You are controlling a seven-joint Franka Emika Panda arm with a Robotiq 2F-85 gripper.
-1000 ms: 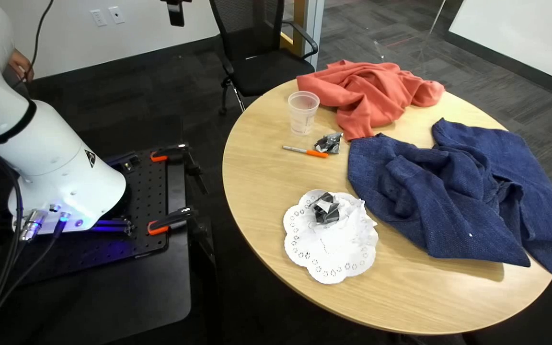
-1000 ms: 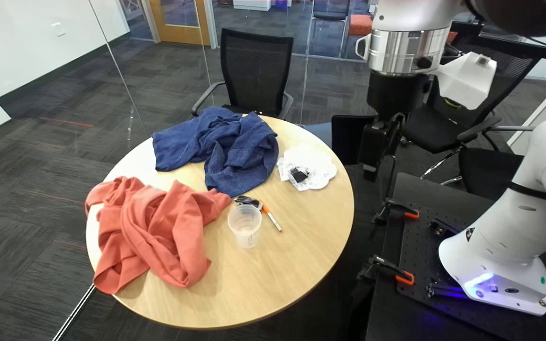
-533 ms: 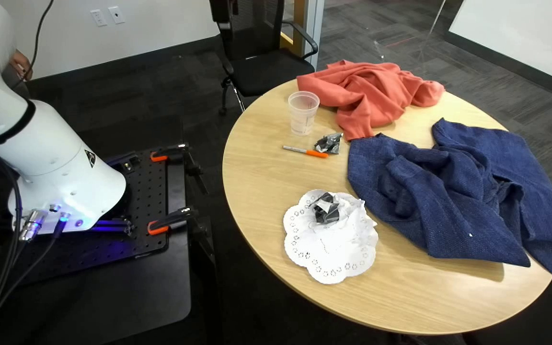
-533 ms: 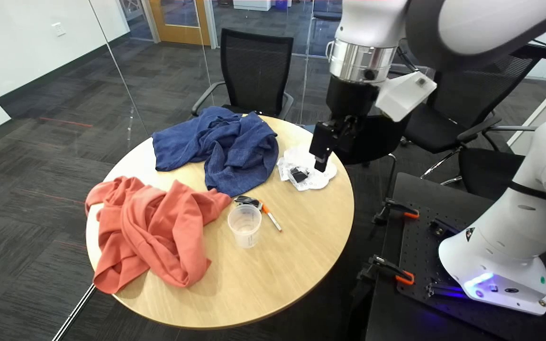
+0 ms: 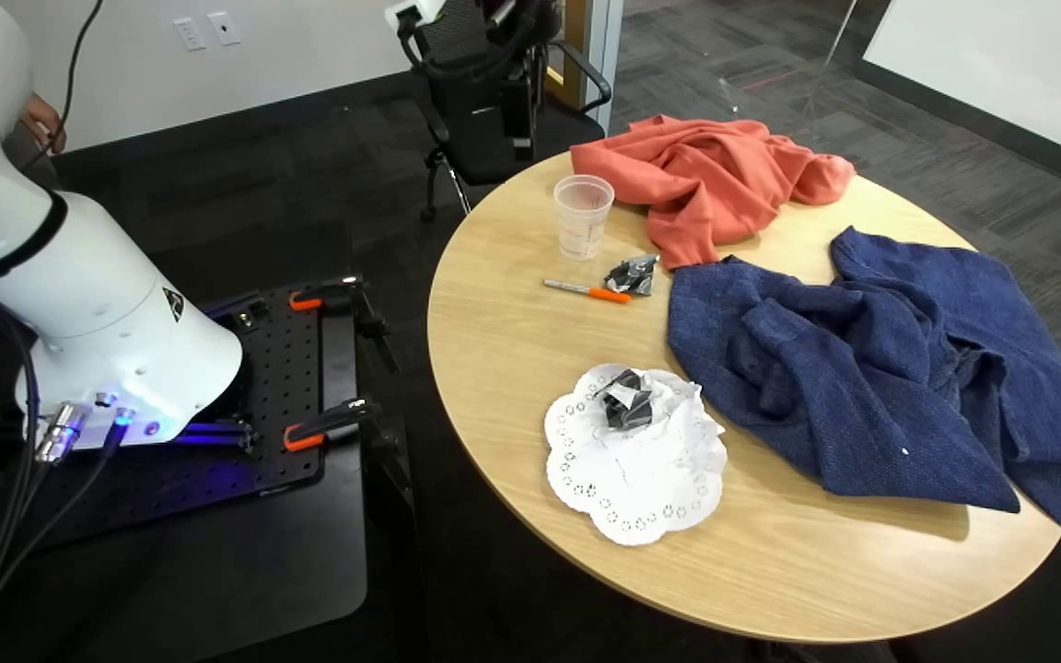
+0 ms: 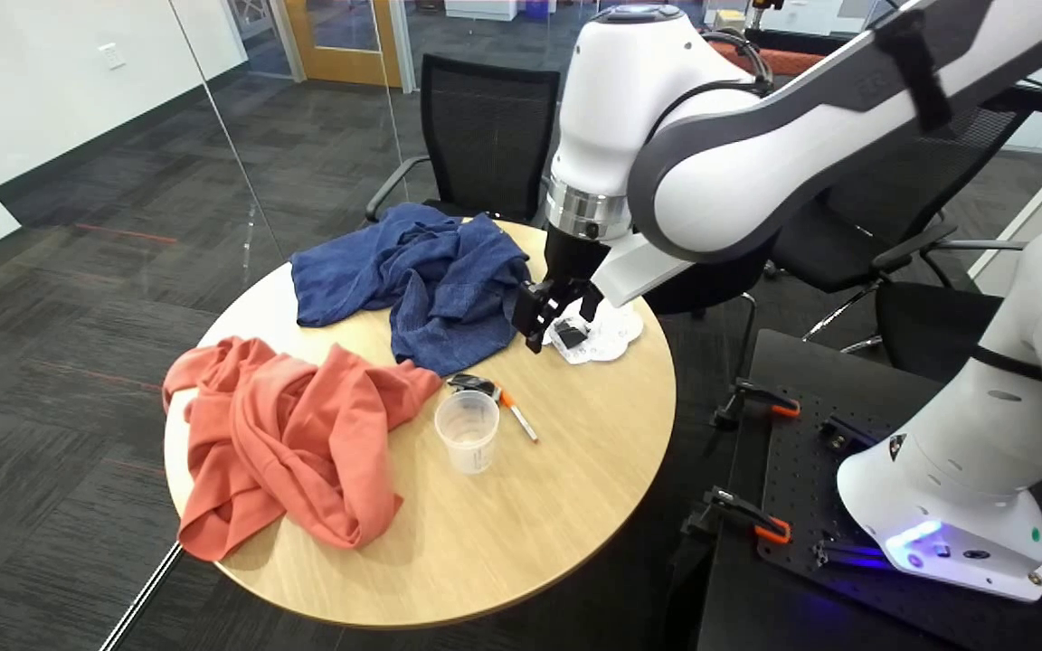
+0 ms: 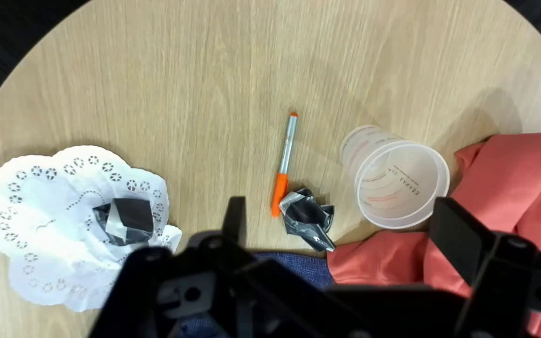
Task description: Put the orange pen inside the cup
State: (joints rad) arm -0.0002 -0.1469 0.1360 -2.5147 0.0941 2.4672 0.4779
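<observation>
Likely pre-grasp: the gripper (image 7: 341, 218) stands wide, empty, the pen (image 7: 285, 164) below it; centring and descending should follow.

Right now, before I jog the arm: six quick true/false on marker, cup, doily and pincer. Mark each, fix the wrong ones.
1. The orange-capped marker lies on the round table. True.
2. The clear plastic cup is upright. True.
3. The marker is inside the cup. False: it lies outside it.
4. The cup is gripped. False: the pincer is open, clear of it.
5. A crumpled black scrap sits on the white paper doily. True.
6. The doily touches the cup. False: they are apart, the marker lying between them.
</observation>
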